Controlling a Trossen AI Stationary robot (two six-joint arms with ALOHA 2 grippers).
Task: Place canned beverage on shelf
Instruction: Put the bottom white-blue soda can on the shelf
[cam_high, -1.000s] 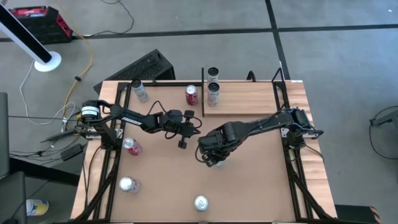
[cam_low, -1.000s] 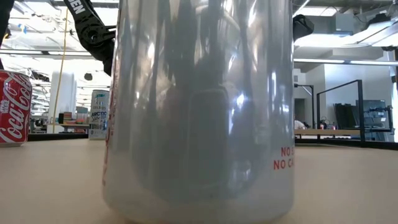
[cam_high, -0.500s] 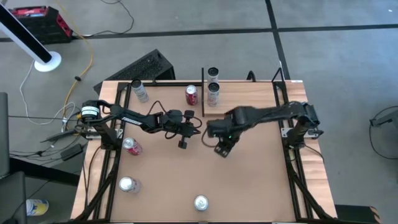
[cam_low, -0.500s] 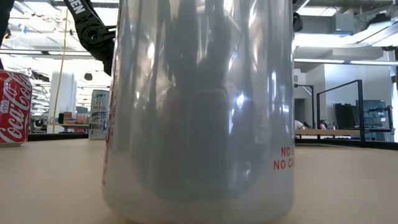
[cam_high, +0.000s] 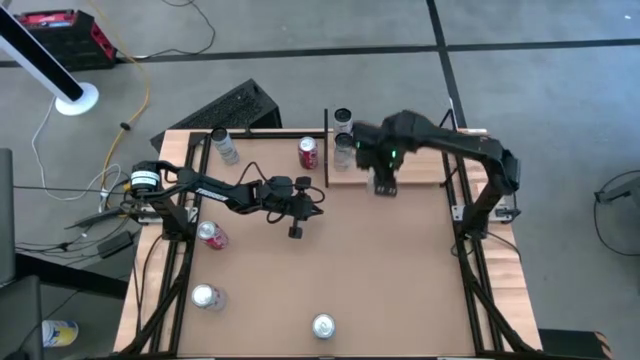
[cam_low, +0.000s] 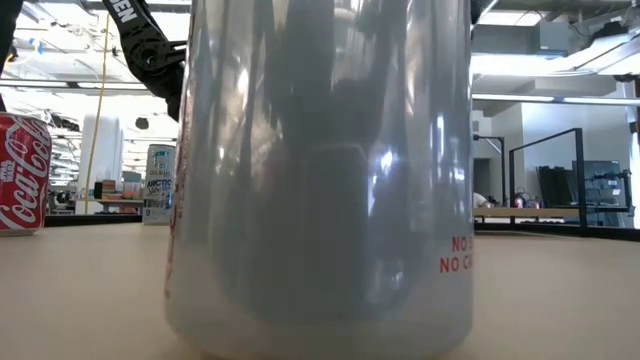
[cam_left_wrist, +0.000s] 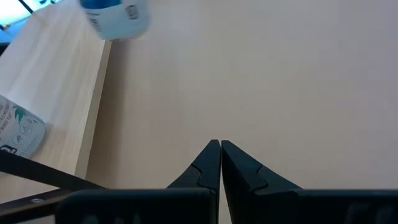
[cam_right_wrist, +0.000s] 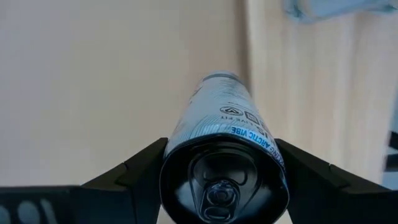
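Can (cam_right_wrist: 224, 155) is clamped between the right gripper (cam_right_wrist: 224, 180) fingers, top end toward the wrist camera, body pointing away. In the high view the right gripper (cam_high: 383, 180) sits over the shelf (cam_high: 420, 160), near its railed end; the can itself is hidden under the arm there.

Shelf lies along the table's (cam_high: 400, 270) far edge, black rail (cam_high: 326, 148) on its short end. Two cans (cam_high: 343, 120) (cam_high: 345, 147) stand on the shelf just inside the rail.

Left gripper (cam_high: 296, 230) waits mid-table, fingers (cam_left_wrist: 211, 163) pressed together, holding nothing.

Off the shelf:
- red can (cam_high: 308, 152) just outside the rail
- pale can (cam_high: 224, 145) standing near the far left corner
- red can (cam_high: 212, 235) standing at the left side
- silver can (cam_high: 205, 296) near left
- silver can (cam_high: 322, 325) at the near edge; it fills the low view (cam_low: 320, 180)
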